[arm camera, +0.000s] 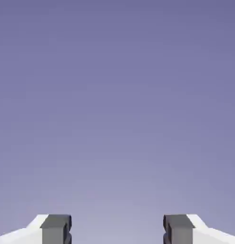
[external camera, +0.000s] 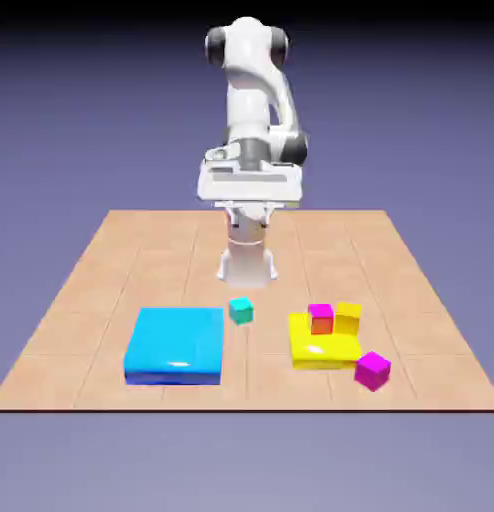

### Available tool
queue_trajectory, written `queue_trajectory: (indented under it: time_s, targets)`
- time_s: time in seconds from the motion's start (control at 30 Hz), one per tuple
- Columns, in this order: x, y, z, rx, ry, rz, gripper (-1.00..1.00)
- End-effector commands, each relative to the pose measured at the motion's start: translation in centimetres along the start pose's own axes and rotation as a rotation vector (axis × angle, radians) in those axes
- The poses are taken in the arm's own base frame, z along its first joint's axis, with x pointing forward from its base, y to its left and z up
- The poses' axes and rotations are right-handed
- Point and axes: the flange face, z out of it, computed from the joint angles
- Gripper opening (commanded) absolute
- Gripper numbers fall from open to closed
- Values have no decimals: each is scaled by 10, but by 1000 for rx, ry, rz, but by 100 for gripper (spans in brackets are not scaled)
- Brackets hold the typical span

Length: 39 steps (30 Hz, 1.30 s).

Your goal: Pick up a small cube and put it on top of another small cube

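Magenta cube sits below and ahead of the spread, empty gripper, which should match its angled sides before closing.

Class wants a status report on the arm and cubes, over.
Gripper open, empty. Magenta cube on table, near the yellow slab. Blue slab off to exterior view's left.
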Motion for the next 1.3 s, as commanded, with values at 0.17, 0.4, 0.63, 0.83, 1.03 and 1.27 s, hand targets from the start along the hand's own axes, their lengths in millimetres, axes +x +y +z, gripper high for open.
queue_trajectory:
  time_s: [0.17,0.4,0.63,0.83,1.03,1.27]
  targets:
    - [-24,-49,60,-124,-193,-128,0]
    - [-74,-98,129,-270,-406,-278,0]
    - [-144,-134,191,-418,-605,-427,0]
    - [-215,-152,237,-545,-762,-551,0]
    - [-274,-157,268,-649,-879,-644,0]
    - [-298,-126,295,-649,-878,-644,-100]
